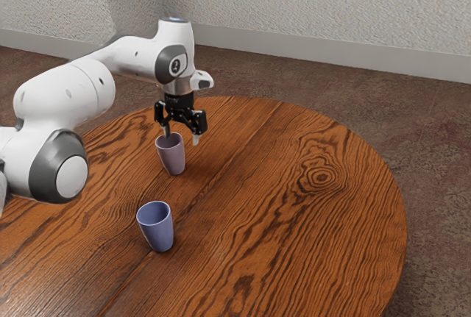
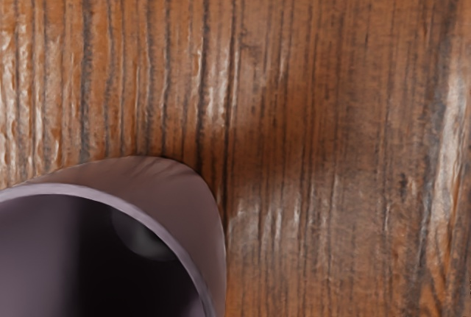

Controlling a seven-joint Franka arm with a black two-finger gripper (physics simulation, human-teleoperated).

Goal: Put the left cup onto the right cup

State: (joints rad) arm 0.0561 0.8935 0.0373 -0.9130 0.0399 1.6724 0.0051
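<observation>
End effector (image 1: 179, 134) hangs right over the mauve cup (image 1: 171, 157), fingers spread, nothing pinched; one finger looks set at the rim, the other outside the wall. This reads as the grasp stage: next it must drop a touch, close on the wall, then lift clear. The blue cup (image 1: 156, 227) stands upright, well apart, nearer the camera. Plenty of bare desk (image 1: 294, 184) around both, edges far off
</observation>
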